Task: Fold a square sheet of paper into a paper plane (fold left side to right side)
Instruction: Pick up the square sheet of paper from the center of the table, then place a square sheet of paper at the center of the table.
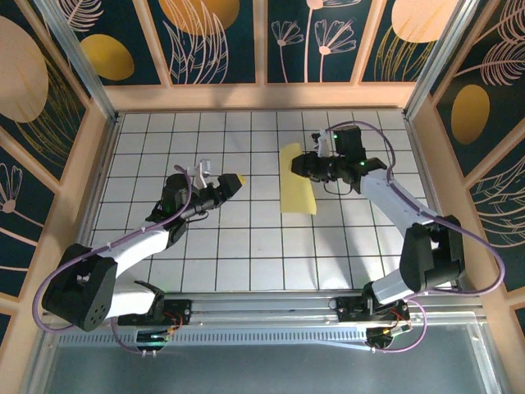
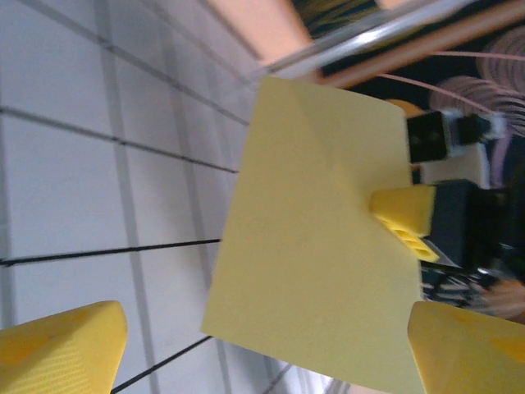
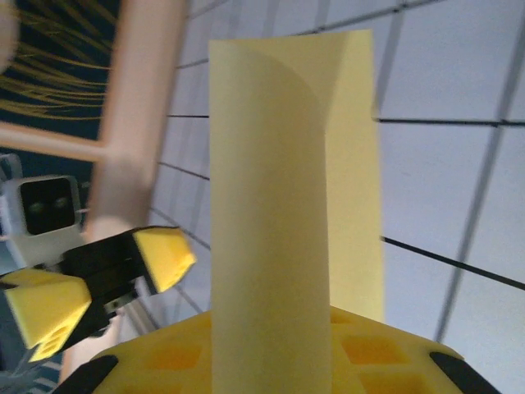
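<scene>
Slippage is risked: the thin pale-yellow paper sheet (image 1: 297, 194), curled, is pinched by one edge in the right hand (image 1: 303, 165) alone, the wide-open, empty left hand (image 1: 234, 185) being well apart

Bare table (image 1: 246, 254) at near side passable; sheet of paper (image 1: 297, 197), right end effector (image 1: 300, 164) obstruct centre.

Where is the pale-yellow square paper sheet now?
Top view: the pale-yellow square paper sheet hangs right of centre above the white grid table, its right edge held by the right fingers, left fingers apart on its left.
</scene>
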`<state>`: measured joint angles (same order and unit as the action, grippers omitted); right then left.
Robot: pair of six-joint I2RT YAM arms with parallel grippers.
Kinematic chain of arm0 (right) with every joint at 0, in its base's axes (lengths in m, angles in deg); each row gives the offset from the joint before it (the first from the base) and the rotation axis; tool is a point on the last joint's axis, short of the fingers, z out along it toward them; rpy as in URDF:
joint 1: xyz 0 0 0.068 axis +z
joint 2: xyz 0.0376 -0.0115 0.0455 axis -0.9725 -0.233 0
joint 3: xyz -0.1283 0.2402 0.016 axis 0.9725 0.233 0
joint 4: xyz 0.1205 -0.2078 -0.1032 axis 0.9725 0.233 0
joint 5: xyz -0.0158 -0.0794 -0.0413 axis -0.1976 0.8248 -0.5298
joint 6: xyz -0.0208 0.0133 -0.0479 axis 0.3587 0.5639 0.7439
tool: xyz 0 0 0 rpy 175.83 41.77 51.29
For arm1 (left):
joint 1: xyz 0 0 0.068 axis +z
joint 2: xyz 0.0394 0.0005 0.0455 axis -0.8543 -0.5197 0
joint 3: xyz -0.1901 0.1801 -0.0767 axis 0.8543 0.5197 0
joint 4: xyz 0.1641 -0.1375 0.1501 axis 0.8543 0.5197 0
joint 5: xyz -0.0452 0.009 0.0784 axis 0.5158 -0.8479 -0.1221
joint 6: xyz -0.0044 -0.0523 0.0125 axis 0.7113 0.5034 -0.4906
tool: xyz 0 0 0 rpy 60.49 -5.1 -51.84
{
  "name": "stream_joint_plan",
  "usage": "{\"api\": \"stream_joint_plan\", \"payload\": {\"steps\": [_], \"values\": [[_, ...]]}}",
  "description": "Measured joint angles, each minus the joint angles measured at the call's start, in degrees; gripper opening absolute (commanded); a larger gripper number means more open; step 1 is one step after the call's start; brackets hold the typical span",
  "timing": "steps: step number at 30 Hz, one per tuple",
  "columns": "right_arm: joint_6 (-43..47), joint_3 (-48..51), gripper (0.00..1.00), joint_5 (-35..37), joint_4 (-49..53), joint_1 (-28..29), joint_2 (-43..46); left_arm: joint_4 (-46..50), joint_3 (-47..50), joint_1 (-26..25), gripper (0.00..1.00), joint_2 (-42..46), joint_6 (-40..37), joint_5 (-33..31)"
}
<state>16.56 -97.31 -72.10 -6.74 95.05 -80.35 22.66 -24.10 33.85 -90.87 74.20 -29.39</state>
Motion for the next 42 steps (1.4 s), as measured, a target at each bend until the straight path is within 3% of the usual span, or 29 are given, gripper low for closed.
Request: {"api": "stream_joint_plan", "payload": {"steps": [12,22,26,30,32,39,42], "values": [[-9.9,1.7,0.21,-18.5,-17.0,0.2,10.9,-19.7,-4.4,0.0,0.89,-2.4,2.3,12.4],[-17.8,1.9,0.20,-23.8,-27.9,4.1,11.9,-25.0,-9.8,-2.7,0.86,-6.8,4.3,18.3],[-17.7,1.9,0.20,-24.0,-28.0,4.1,11.0,-25.9,-10.7,-3.7,0.71,-6.8,4.3,19.7],[-15.3,1.9,0.20,-23.5,-25.0,4.1,9.8,-25.5,-10.7,-3.7,0.37,-6.8,3.5,20.1],[-14.0,1.8,0.20,-23.3,-23.2,4.0,9.4,-24.6,-10.7,-3.7,0.26,-6.7,2.7,20.2],[-10.1,1.8,0.21,-22.0,-18.1,2.8,9.0,-19.9,-10.6,-3.7,0.02,-5.5,-0.3,20.0],[-8.3,1.7,0.31,-21.2,-16.0,2.6,9.0,-18.5,-10.4,-3.7,0.00,-5.1,-1.2,19.6]]}}
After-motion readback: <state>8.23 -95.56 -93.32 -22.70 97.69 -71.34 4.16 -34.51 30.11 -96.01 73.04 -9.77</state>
